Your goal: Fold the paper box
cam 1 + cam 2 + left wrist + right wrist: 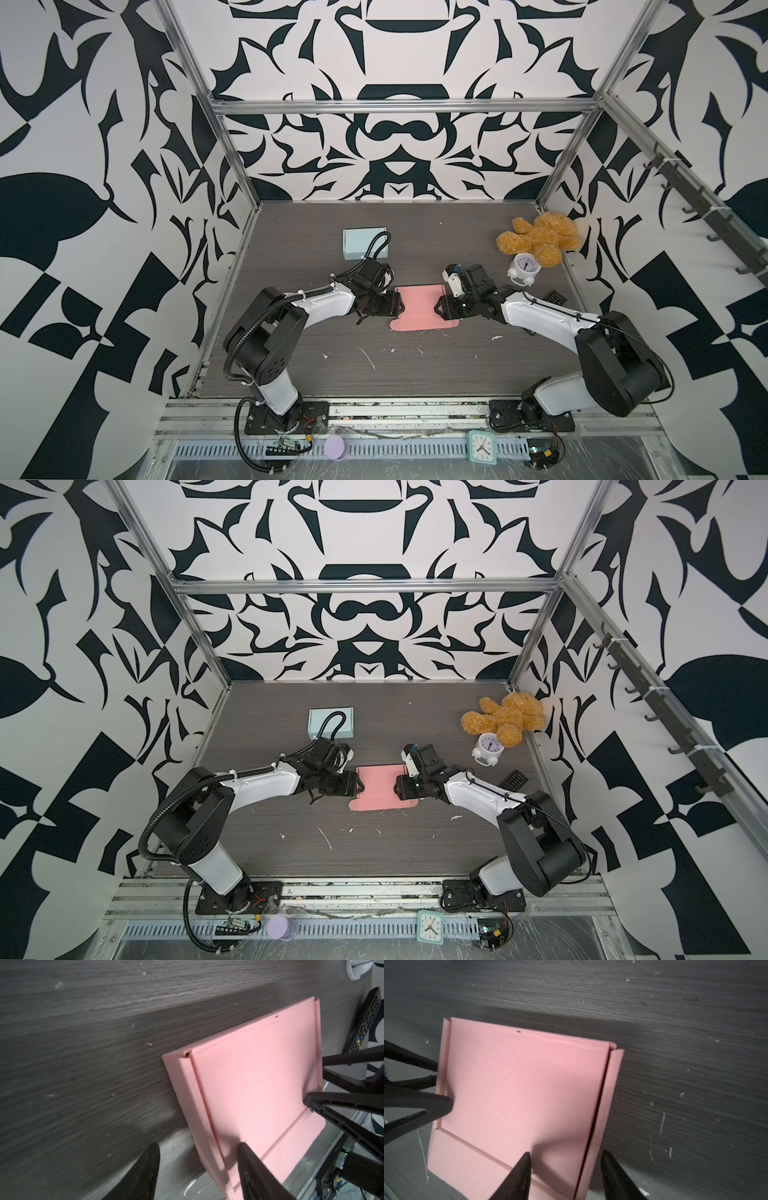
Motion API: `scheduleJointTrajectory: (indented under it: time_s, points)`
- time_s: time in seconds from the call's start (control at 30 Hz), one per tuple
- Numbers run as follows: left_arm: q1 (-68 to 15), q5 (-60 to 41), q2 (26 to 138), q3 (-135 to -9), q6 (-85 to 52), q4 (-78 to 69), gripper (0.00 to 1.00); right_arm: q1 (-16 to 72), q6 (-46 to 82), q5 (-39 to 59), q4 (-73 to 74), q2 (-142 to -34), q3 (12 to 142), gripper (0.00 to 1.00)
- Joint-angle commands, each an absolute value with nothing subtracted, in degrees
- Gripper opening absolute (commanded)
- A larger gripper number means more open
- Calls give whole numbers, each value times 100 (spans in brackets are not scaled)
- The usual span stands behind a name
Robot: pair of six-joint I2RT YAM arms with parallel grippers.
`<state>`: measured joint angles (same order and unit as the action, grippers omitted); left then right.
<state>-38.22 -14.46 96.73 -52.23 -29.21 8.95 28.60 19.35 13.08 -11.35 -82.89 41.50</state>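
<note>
At table (332, 365) centre the flat pink paper box (419, 307) looks light and easily creased, best taken by its raised side flaps, which left gripper (400, 306) and right gripper (437, 308) straddle unclenched.

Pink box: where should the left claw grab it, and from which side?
Likely the half-raised left side flap, approached from the left, one finger inside, one outside. It stands off the table; the centre panel lies flat with no graspable edge.
</note>
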Motion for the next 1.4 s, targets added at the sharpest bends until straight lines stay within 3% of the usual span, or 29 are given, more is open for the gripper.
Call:
scheduleJointTrajectory:
  time_s: [0.0, 0.17, 0.53, 0.93, 1.37]
  points:
    - [-3797, -1416, 9682, -5204, -2973, 920, 62, 2852, 1942, 1257, -1170, -8170, 4129, 56]
    - [-3797, -1355, 9594, -5280, -2936, 1001, 64, 2854, 1953, 1178, -1300, -7984, 4173, 57]
    - [-3848, -1017, 8960, -5243, -2823, 1556, 72, 2856, 2058, 962, -1819, -7387, 4210, 70]
    - [-4536, -598, 7985, -4775, -3351, 1815, 70, 2942, 2323, 1040, -2388, -6615, 3854, 73]
    - [-4720, -812, 8408, -4842, -3568, 1425, 66, 3275, 2593, 1082, -2025, -6918, 3682, 73]
